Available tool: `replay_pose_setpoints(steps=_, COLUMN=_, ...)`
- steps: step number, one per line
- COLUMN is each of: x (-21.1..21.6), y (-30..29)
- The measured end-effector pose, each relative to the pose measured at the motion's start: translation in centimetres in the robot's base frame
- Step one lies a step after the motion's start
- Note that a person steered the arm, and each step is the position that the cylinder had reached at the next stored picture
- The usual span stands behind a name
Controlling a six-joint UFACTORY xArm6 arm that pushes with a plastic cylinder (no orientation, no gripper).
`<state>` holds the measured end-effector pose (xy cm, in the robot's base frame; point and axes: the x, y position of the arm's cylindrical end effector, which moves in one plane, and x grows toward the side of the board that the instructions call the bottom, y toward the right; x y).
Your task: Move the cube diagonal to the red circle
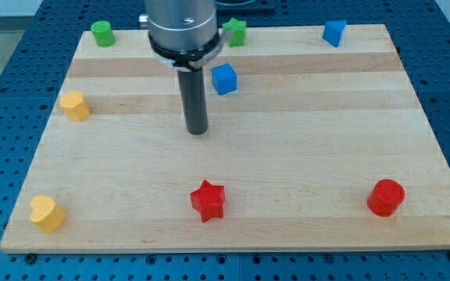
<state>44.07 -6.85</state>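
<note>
**Blue cube sits in the board's upper middle, rod tip just below and to its left**

The blue cube (224, 79) rests flat on the wooden board (303, 156), in the upper middle of the view. Being roughly as wide as it is deep, it has no clear long axis; it is turned slightly, so that one corner faces the view's bottom. The red circle (386, 197), a short cylinder, stands near the lower right corner, well apart from the cube and diagonally down and to the right of it.

The arm comes down from the view's top as a grey collar with the dark rod hanging upright below it. The tip (198, 131) meets the board just below and to the left of the cube, near it but not touching. The rod has no pincer, so it neither opens nor holds anything.

The other blocks lie around the rim: a green cylinder (102, 33) at the upper left, a green block (236, 32) partly hidden behind the collar, a blue block (333, 33) at the upper right, a yellow block (75, 105) by the left edge, a yellow heart (46, 214) at the lower left, and a red star (208, 200) at the bottom centre. The stretch of board between cube and circle is bare wood.
</note>
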Motion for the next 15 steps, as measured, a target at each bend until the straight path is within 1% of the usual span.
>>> replay_pose_setpoints(steps=1, x=0.0, y=-2.7)
replay_pose_setpoints(steps=2, x=-2.1, y=-4.7)
replay_pose_setpoints(steps=5, x=-11.8, y=-5.1)
replay_pose_setpoints(steps=6, x=-12.5, y=-4.9)
replay_pose_setpoints(steps=7, x=-12.5, y=-4.8)
replay_pose_setpoints(steps=8, x=-12.5, y=-3.2)
replay_pose_setpoints(steps=9, x=-12.5, y=-0.8)
replay_pose_setpoints(steps=12, x=-10.4, y=5.4)
replay_pose_setpoints(steps=15, x=-9.9, y=6.2)
